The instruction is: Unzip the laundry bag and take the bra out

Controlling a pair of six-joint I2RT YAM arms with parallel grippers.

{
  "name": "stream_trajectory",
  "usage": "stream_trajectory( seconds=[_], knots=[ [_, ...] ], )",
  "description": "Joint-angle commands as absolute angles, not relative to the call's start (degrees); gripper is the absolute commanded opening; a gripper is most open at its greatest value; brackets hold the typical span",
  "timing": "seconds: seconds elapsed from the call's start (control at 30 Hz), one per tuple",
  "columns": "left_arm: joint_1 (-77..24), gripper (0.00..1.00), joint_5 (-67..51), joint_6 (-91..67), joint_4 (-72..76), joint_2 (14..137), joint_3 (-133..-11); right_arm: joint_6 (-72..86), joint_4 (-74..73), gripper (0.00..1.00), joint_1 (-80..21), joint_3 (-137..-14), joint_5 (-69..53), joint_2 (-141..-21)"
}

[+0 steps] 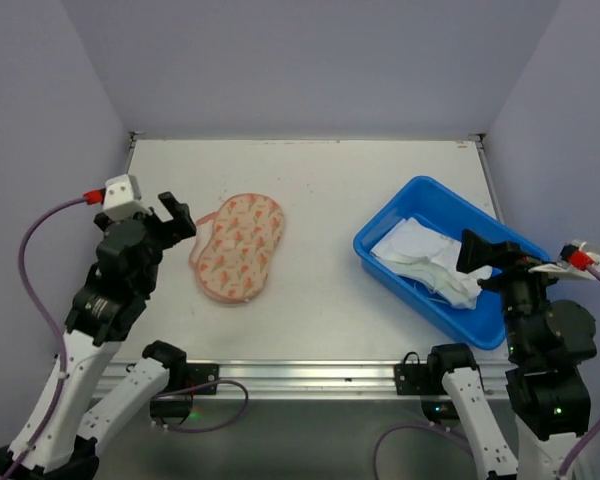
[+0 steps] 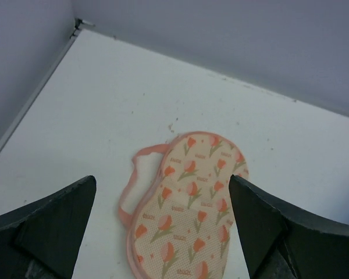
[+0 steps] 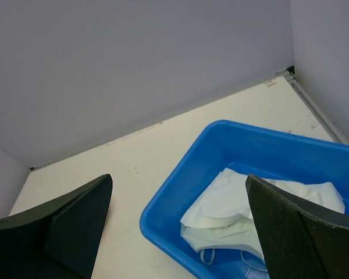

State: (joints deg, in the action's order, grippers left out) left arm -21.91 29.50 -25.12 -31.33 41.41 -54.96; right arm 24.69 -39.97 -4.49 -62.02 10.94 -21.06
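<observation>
The laundry bag lies flat on the white table, pale pink with orange-red tulips; a pink strap loops out at its left. It also shows in the left wrist view. The white bra lies in the blue tub at the right, also in the right wrist view. My left gripper is open and empty, just left of the bag. My right gripper is open and empty, over the tub's near right part.
The blue tub's rim stands near the table's right edge. Grey walls close the back and both sides. A metal rail runs along the table's near edge.
</observation>
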Motion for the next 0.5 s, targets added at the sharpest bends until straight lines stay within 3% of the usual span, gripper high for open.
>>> stream_trajectory(
  seconds=[0.0, 0.47],
  knots=[
    [-21.53, 1.0, 29.35, -21.54, -36.81, 34.92, -58.53, 19.43, -42.01, 0.99, -6.41, -65.12, 9.14, -17.15],
    [-21.53, 1.0, 29.35, -20.48, -45.52, 17.32, -60.65, 12.75, -47.72, 0.99, -8.61, -64.25, 10.37, 0.61]
  ],
)
